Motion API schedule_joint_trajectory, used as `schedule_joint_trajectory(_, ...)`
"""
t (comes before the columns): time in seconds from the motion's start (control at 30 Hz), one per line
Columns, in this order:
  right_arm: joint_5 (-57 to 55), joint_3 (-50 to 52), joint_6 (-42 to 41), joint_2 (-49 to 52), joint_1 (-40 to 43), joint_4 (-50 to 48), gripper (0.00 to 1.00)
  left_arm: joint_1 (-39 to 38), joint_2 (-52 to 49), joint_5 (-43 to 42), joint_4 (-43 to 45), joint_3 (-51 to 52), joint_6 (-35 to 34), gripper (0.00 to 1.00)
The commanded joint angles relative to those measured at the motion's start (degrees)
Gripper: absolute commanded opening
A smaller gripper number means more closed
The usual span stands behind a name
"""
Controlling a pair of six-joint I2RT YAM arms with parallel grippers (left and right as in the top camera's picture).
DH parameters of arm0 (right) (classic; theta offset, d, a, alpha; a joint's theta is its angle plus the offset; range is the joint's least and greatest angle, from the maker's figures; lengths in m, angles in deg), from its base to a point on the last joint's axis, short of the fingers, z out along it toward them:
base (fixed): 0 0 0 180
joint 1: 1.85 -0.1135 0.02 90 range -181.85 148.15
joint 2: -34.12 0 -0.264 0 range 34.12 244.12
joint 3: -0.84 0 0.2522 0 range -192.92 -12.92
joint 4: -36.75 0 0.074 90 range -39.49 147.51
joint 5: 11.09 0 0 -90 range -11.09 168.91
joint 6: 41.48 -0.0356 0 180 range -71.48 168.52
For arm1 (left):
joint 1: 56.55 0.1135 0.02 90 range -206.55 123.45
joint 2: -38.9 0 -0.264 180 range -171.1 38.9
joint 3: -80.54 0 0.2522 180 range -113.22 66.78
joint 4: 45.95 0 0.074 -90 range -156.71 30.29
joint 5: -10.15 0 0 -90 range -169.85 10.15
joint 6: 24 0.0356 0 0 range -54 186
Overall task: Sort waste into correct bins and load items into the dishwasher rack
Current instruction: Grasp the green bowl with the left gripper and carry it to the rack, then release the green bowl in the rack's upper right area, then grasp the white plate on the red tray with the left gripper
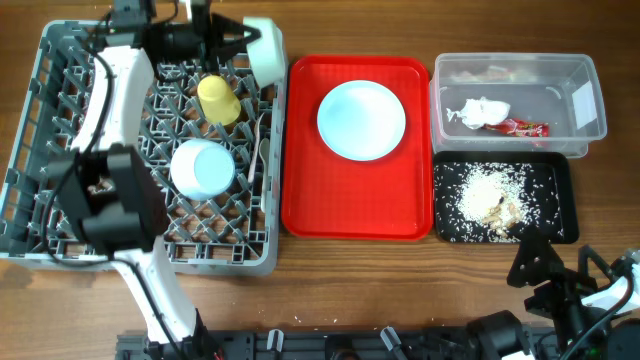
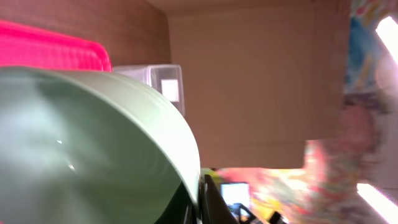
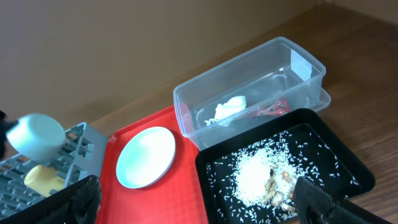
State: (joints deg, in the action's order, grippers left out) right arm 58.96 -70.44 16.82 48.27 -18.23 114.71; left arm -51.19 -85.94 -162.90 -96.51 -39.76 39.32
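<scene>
My left gripper (image 1: 238, 42) is shut on the rim of a mint-green bowl (image 1: 265, 48), held tilted over the back right corner of the grey dishwasher rack (image 1: 60, 150); the bowl fills the lower left of the left wrist view (image 2: 93, 143). In the rack lie a yellow cup (image 1: 218, 99), a whitish bowl (image 1: 202, 168) and a white utensil (image 1: 263, 150). The pale-blue plate (image 1: 361, 120) sits on the red tray (image 1: 355, 215). The clear tub (image 1: 575, 75) holds the napkin (image 1: 480, 110) and red wrapper (image 1: 525, 127). The black tray (image 1: 555, 185) holds rice scraps (image 1: 490, 195). My right gripper (image 3: 196, 202) is open and empty, near the front right.
The red tray lies between the rack and the two bins. Bare wooden table (image 1: 400, 290) runs along the front edge. The left arm (image 1: 115, 100) reaches over the rack's left half. A wall stands behind the table (image 3: 124, 50).
</scene>
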Motion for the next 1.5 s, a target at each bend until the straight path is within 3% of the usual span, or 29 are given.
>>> schedule_joint_trajectory(0.0,0.28,-0.15,-0.37,-0.50,0.28,-0.17,1.00,2.73,-5.64,-7.32,0.87,0.20,-0.76,0.04)
schedule_joint_trajectory(0.1,0.28,-0.15,-0.37,-0.50,0.28,-0.17,1.00,3.17,-8.22,-7.28,2.86,0.20,-0.72,0.08)
schedule_joint_trajectory(0.17,0.28,-0.15,-0.39,-0.50,0.28,-0.17,1.00,3.17,-8.52,-2.40,3.41,0.20,-0.52,0.14)
schedule_joint_trajectory(0.2,0.28,-0.15,-0.37,-0.50,0.28,-0.17,1.00,3.17,-8.52,1.14,3.41,0.20,-0.55,0.22)
schedule_joint_trajectory(0.23,0.28,-0.15,-0.37,-0.50,0.28,-0.17,1.00,3.17,-8.52,3.34,3.41,0.20,-0.57,0.99)
schedule_joint_trajectory(0.4,0.28,-0.15,-0.37,-0.50,0.28,-0.17,1.00,4.26,-7.28,5.86,3.43,0.13,-0.57,1.00)
schedule_joint_trajectory(0.6,0.28,-0.15,-0.39,-0.50,0.28,-0.17,1.00,4.55,1.36,9.97,3.41,0.11,-0.57,1.00)
schedule_joint_trajectory(0.8,0.28,-0.15,-0.39,-0.50,0.28,-0.17,1.00,2.08,15.45,22.84,-2.89,0.13,-0.42,0.99)
schedule_joint_trajectory(0.87,0.28,-0.15,-0.37,-0.50,0.28,-0.17,1.00,-2.73,19.76,33.75,-8.02,0.13,2.71,1.00)
schedule_joint_trajectory(0.97,0.28,-0.15,-0.37,-0.50,0.28,-0.17,1.00,-16.90,21.31,58.97,-15.72,0.20,3.96,1.00)
schedule_joint_trajectory(1.13,0.28,-0.15,-0.39,-0.50,0.28,-0.17,1.00,-36.65,14.40,70.25,-12.59,0.50,3.96,1.00)
schedule_joint_trajectory(1.23,0.28,-0.15,-0.37,-0.50,0.28,-0.17,1.00,-44.37,8.00,76.59,-9.86,0.50,3.96,0.87)
schedule_joint_trajectory(1.33,0.28,-0.15,-0.39,-0.50,0.28,-0.17,1.00,-49.13,1.14,83.03,-7.34,0.50,3.96,0.56)
schedule_joint_trajectory(1.47,0.28,-0.15,-0.39,-0.50,0.28,-0.17,1.00,-51.45,-6.23,84.39,-1.66,0.50,3.98,0.51)
